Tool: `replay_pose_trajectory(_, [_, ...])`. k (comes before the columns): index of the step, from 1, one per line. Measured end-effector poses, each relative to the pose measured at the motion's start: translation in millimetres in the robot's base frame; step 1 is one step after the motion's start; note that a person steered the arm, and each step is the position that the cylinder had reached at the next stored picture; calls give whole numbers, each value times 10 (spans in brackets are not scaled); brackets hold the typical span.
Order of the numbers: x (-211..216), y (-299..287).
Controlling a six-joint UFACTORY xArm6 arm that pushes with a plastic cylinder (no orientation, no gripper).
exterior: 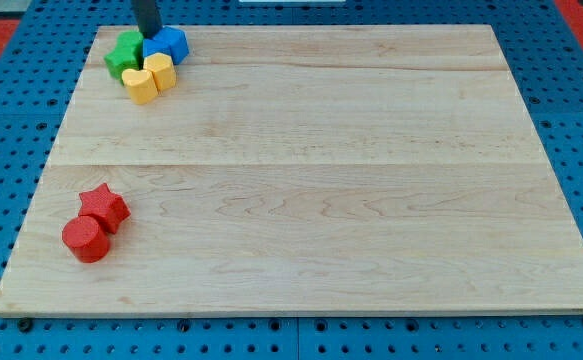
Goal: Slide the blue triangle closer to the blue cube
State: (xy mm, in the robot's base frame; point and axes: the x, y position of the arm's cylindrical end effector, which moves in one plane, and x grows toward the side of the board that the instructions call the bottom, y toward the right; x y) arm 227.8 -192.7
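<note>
Two blue blocks sit touching at the board's top left. The one on the right [175,42] looks like the cube. The lower-left one [155,49] is partly hidden, and I cannot make out its shape. My tip [149,34] stands just above them, at the upper edge of the cluster, between the green block [124,53] and the blue blocks. It looks to be touching the blue pair.
Two yellow blocks [158,69] [141,86] press against the underside of the blue and green blocks. A red star [105,206] and a red cylinder [86,239] sit together at the lower left. The wooden board's top edge [301,27] runs just behind the cluster.
</note>
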Motion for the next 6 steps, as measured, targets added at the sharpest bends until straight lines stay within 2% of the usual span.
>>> replay_pose_trajectory(1, [69, 447])
replay_pose_trajectory(2, [174, 1491])
replay_pose_trajectory(3, [9, 1018])
replay_pose_trajectory(4, [-139, 94])
replay_pose_trajectory(5, [42, -131])
replay_pose_trajectory(6, [235, 328])
